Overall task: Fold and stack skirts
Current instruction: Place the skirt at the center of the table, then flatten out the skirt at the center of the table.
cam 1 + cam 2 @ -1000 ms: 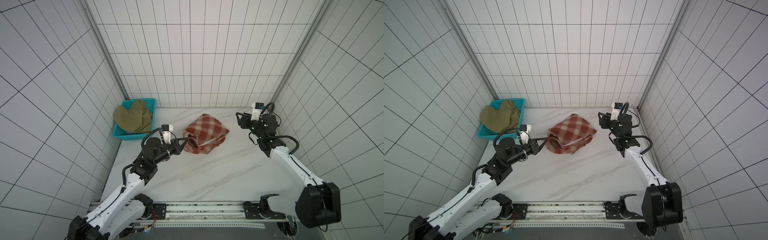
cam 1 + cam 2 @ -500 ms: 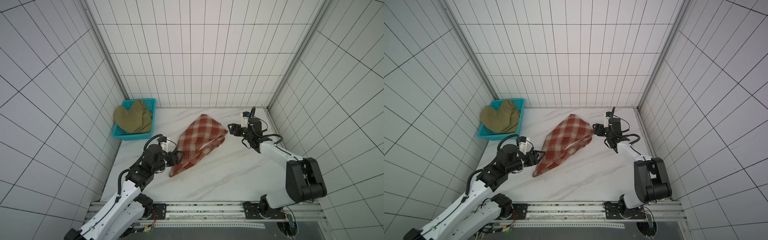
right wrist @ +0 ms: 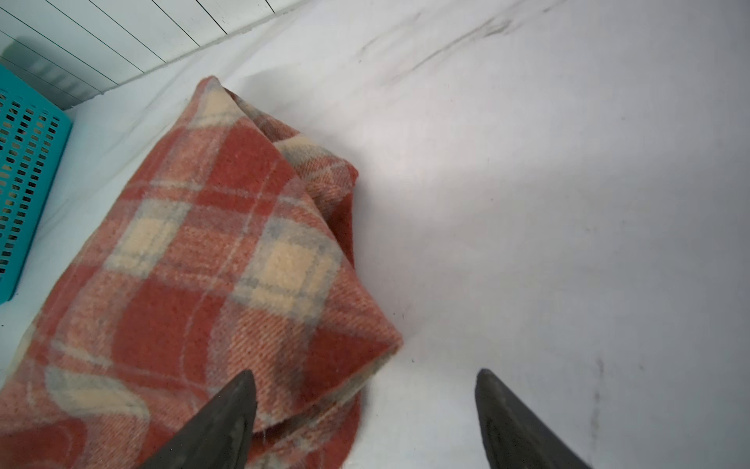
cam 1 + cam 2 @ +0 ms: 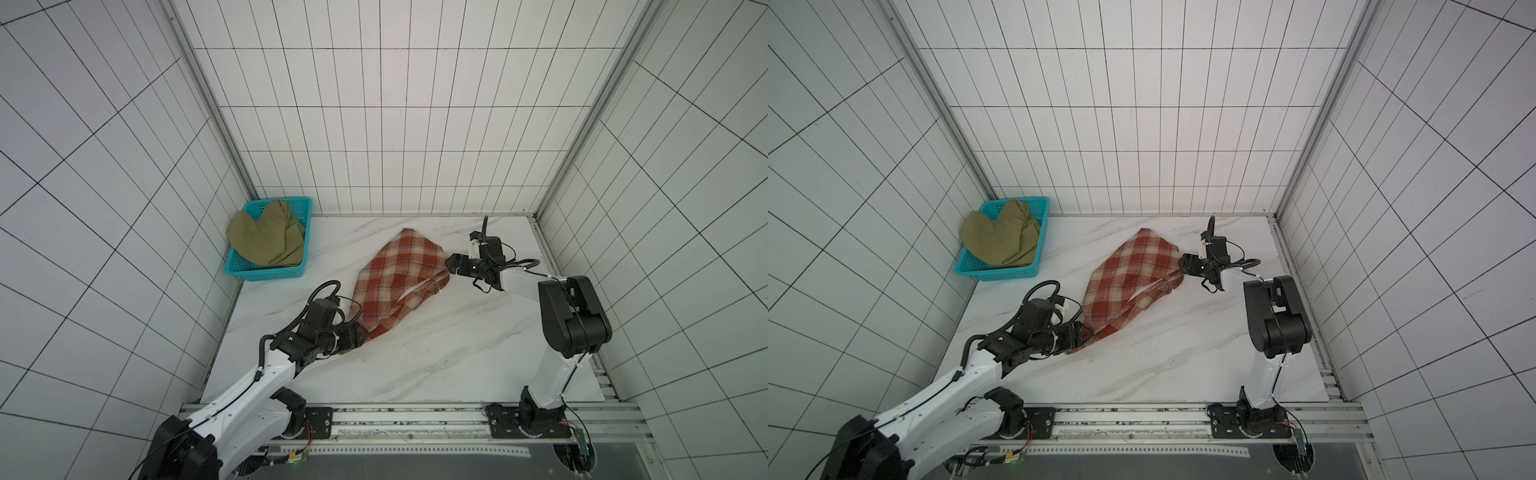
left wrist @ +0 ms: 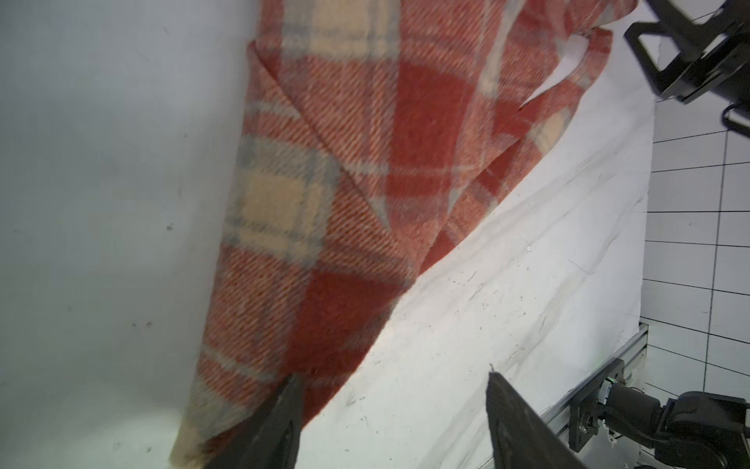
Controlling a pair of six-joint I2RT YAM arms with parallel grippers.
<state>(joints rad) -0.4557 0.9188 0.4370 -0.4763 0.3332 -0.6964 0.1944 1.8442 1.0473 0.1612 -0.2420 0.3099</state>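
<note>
Plaid skirt now loose between open pincers

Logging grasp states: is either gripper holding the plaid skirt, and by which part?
Nothing is held. The left gripper and right gripper stand open at opposite ends of the plaid skirt lying on the table.

The plaid skirt is coarse woven cloth, the basket perforated plastic, the table smooth, perhaps matt.
</note>
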